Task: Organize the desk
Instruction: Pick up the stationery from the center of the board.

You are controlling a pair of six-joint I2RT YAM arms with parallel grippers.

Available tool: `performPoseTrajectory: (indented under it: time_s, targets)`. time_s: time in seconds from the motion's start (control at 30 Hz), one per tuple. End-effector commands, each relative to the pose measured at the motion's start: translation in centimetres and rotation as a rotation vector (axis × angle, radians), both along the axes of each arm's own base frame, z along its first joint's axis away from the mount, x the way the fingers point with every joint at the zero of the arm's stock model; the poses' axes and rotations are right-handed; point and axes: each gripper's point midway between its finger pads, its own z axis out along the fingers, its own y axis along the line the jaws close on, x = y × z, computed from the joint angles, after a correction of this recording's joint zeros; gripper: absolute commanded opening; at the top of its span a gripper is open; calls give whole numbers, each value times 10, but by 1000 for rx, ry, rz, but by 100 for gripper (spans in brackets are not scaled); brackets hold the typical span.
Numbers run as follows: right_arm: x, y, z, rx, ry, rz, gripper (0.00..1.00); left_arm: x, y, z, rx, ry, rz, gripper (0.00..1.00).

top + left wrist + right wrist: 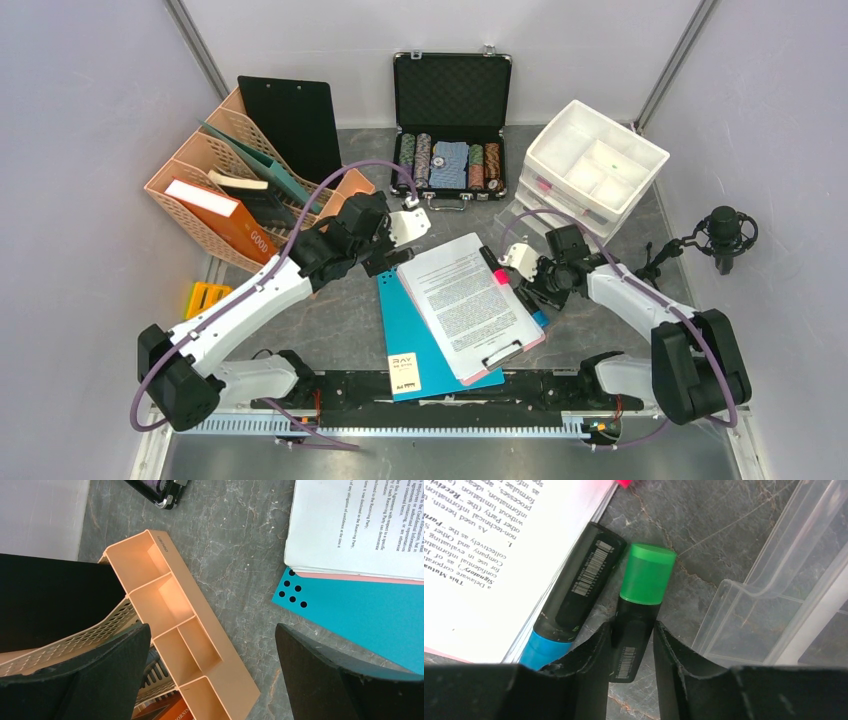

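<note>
Grey stone-pattern bench (345, 320) fills the floor of the pale-walled enclosure, ahead of both arm bases; everything sits on it.

Right gripper (631, 630) is low at the right edge of the pink clipboard (470, 300). Its fingers press either side of the black barrel of the green highlighter (646, 575), so it's clamped on it, with the highlighter lying flat on the bench. Blue-capped highlighter (574, 590) lies just beside it, roughly parallel, against the edge of the printed sheets. Pink-capped one (500, 277) sits further up that same edge. Clear drawer (769, 595) stands pulled out of the white drawer unit (595, 165), just right of the green cap.

Left gripper (212, 630) has jaws wide apart, holding nothing. It hovers over the bench between the front tray of the peach file organizer (175, 625) and the teal folder (360, 615). Folder lies under the clipboard, sticking out on its left and near sides.

Organizer at back left holds books and a black clipboard (290, 125). Open black case (450, 90) with poker chips sits back centre. Microphone (725, 235) on a stand is by the right wall. Yellow item (205, 297) is by the left wall; can't tell what it is.
</note>
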Motion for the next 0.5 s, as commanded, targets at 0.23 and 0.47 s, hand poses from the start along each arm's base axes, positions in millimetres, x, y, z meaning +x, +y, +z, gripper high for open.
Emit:
performPoseTrajectory:
  time_s: [0.23, 0.47]
  targets:
    - [4, 12, 27, 45, 23, 39, 9, 3, -1, 20, -74, -63, 22, 100]
    - [32, 23, 87, 109, -88, -6, 3, 0, -3, 28, -109, -64, 14, 100]
